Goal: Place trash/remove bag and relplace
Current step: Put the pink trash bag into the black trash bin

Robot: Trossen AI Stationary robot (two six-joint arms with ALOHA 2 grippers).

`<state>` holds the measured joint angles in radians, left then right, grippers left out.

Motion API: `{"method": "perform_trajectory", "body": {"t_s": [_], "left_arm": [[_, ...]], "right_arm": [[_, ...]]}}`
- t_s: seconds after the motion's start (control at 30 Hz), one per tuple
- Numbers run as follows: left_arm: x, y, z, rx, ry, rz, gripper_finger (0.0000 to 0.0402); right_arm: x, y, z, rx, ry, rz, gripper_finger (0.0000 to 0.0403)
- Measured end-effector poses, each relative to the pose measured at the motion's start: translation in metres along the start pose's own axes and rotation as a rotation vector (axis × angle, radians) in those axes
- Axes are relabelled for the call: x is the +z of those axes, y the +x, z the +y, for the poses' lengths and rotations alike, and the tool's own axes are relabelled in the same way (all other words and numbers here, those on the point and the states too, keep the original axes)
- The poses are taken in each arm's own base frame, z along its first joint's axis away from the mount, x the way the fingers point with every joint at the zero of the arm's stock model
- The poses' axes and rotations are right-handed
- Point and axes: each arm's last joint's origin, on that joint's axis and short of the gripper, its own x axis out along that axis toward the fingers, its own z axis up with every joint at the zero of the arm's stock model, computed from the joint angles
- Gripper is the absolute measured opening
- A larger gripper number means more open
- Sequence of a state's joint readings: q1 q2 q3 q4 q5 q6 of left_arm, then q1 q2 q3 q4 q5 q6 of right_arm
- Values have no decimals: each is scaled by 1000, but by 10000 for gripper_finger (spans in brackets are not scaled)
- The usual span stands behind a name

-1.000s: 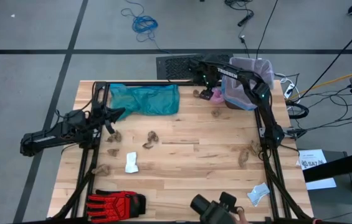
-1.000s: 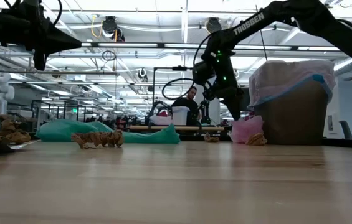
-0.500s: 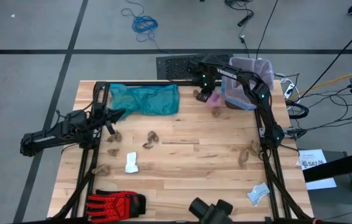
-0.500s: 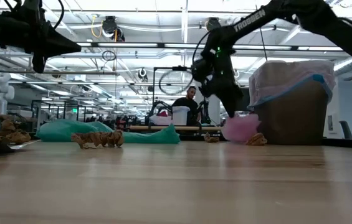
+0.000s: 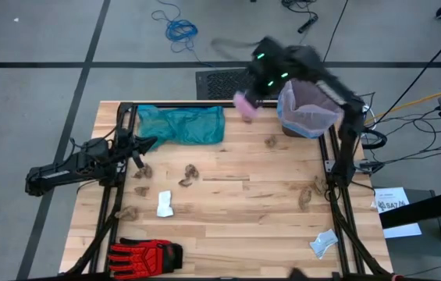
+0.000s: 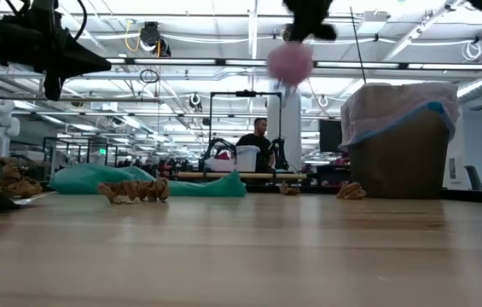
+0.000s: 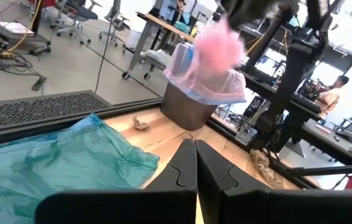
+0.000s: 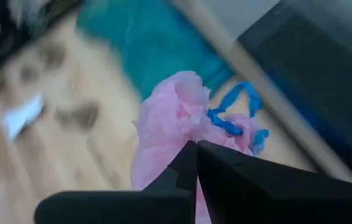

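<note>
Pink-lavender plastic, bunched into a soft wad, hangs pinched between the two dark fingers of my right gripper [image 8: 195, 152]. This is the bag [image 8: 166, 134], and my own wrist camera alone shows its blue drawstrings [image 8: 235, 121] curling out beside the grip, with my fingers pressed fully together on the plastic.

From overhead, my right gripper [image 5: 253, 92] is blurred, raised over the far edge of the wooden table [image 5: 228, 203], and the bag [image 5: 244, 104] shows only as a small pink smudge between the teal-green bag [image 5: 181, 125] and the trash bin [image 5: 306, 113]. That view also shows brown crumpled scraps [image 5: 188, 175] scattered across the table, white paper pieces [image 5: 165, 204], and a red glove [image 5: 146, 254] at the near edge.

The table-height camera shows how high the bag [image 6: 290, 62] is lifted: clear of the tabletop, above the rim of the bin [image 6: 398, 141], which is already lined with pale pink plastic. A person stands in the room behind.

My left gripper [image 5: 144, 144] waits, fingers fully together and holding nothing, over the left side of the table beside the teal-green bag. Its wrist camera looks across that bag [image 7: 57, 168] to the lined bin [image 7: 197, 93], with the lifted pink wad [image 7: 216, 46] in front of it.
</note>
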<state>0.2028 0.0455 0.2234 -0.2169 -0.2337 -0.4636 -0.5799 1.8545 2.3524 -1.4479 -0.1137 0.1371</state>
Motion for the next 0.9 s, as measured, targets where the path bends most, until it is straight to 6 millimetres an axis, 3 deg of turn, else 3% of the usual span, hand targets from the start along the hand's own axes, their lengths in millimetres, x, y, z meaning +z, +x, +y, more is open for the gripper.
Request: {"method": "perform_trajectory", "body": {"t_s": [0.07, 0.17, 0.23, 0.4, 0.63, 0.9], "left_arm": [[0, 0, 0, 0, -1, 1, 0], [0, 0, 0, 0, -1, 1, 0], [0, 0, 0, 1, -2, 2, 0], [0, 0, 0, -3, -4, -3, 0], [1, 0, -1, -13, -24, -1, 0], [-1, 0, 0, -14, -24, 13, 0]], "right_arm": [[-7, -30, -3, -91, 24, -89, 0], [-27, -61, -18, -299, 94, -83, 0], [-35, -72, -27, -415, 143, -73, 0], [-42, -94, -43, -483, 236, -144, 0], [-44, -76, -63, -511, 280, -55, 0], [-58, -34, -93, -562, 294, 159, 0]]}}
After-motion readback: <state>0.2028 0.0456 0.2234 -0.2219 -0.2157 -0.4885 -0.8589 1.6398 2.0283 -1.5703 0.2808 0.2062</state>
